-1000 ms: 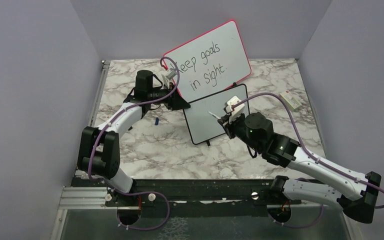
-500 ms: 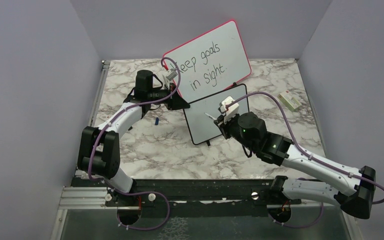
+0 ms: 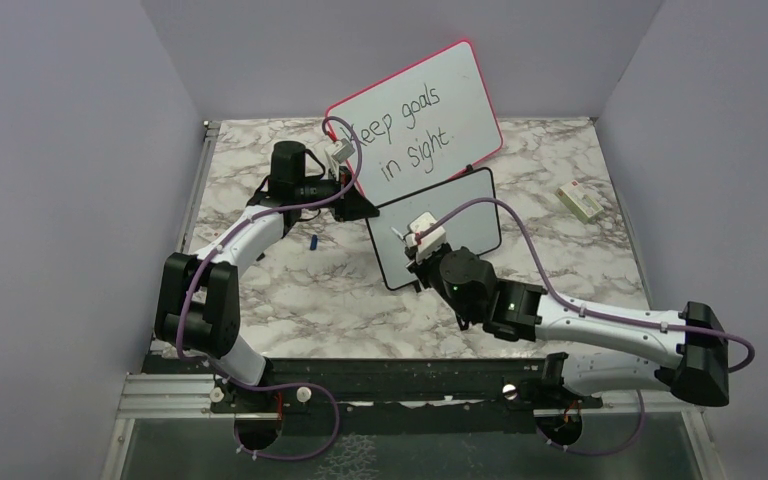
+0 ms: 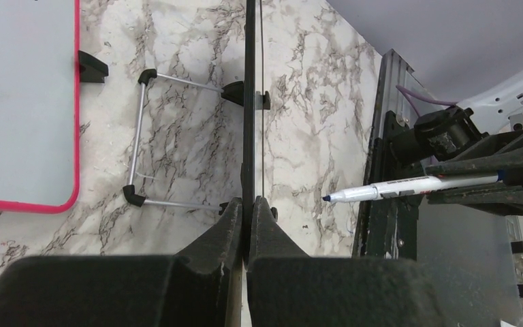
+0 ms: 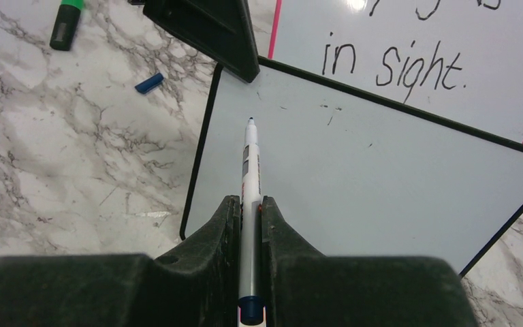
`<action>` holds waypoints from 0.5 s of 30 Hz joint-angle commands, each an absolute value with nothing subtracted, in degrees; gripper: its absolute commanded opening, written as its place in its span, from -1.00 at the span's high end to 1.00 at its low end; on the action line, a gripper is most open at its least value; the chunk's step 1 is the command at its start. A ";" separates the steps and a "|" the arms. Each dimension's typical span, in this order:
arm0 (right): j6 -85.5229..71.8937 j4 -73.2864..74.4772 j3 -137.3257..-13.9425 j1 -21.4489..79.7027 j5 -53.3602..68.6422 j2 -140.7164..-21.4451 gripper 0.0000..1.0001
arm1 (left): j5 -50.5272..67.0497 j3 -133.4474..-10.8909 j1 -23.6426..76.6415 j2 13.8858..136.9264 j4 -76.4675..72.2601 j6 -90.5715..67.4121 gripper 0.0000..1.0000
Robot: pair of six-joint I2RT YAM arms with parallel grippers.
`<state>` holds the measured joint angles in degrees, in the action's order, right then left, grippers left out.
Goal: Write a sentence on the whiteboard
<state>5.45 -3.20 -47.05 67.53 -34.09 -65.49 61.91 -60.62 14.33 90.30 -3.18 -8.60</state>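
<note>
Whiteboard [image 5: 354,170] was blank, sentence unwritten — left claw [image 4: 249,208] clamped its edge, right claw [image 5: 250,204] gripped the marker [image 5: 250,150] over it

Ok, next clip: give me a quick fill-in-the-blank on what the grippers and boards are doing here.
1. The right gripper is shut on a ___ aimed at the whiteboard.
2. The left gripper clamps the whiteboard's ___ frame edge.
3. The larger board behind it reads "Keep goals in ___."
4. The small cap lying on the table is ___.
Missing words: marker; black; sight; blue.
</note>
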 commanded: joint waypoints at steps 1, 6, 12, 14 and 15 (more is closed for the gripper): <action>6.83 -10.07 -47.06 68.21 -39.92 -67.15 0.99 | 61.51 -60.20 14.59 90.29 -0.93 -6.54 1.00; 6.23 -9.91 -48.86 68.25 -40.63 -70.39 0.99 | 61.63 -60.04 14.59 89.81 -0.88 -6.68 1.00; 5.80 -11.65 -49.48 68.20 -40.34 -71.97 0.99 | 61.45 -59.85 14.59 89.43 -0.88 -6.59 1.00; 5.97 -12.28 -49.69 68.27 -40.53 -72.53 0.99 | 61.38 -59.85 14.59 89.46 -0.88 -6.59 1.00; 6.05 -12.49 -49.92 68.21 -40.72 -72.80 0.99 | 61.35 -59.85 14.59 89.47 -0.88 -6.60 1.00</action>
